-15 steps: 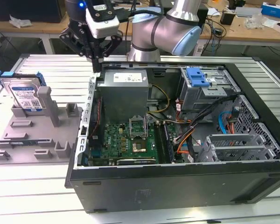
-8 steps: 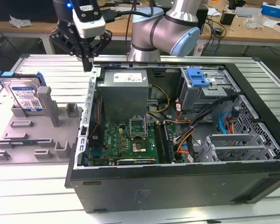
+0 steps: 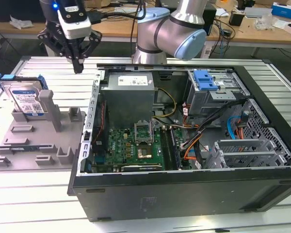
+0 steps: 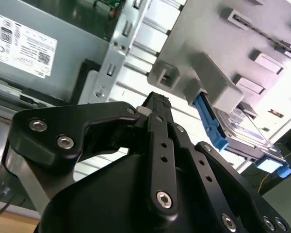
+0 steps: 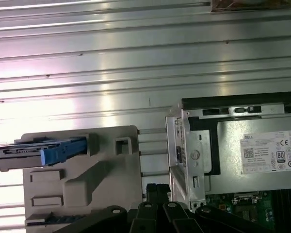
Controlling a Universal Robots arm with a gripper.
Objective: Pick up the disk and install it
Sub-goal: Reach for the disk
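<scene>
Exterior view, disk: we see the disk (image 3: 25,97) standing on edge in the grey holder (image 3: 44,127) at the exterior view's left, well apart from the open computer case (image 3: 184,191).
Exterior view, end effector: the end effector (image 3: 78,68) hangs over the ribbed worktop (image 3: 53,68) between holder and case, its fingers pressed together on nothing.
Second wrist view, disk: the disk (image 4: 247,133) rests in the holder (image 4: 203,73) with its blue bracket (image 4: 209,121) along one edge, near the end effector (image 4: 157,99) but not touching it.
First wrist view, disk: seen edge-on, the disk (image 5: 14,153) sits in its slot, and the blue bracket (image 5: 63,150) is exposed at one end.
Handling: we judge it stiff, dense for its size, smooth on the metal faces and sensitive to knocks.
Where to hold: we would pinch across the two flat faces at the exposed upper edge, keeping clear of the thinner plastic bracket.
</scene>
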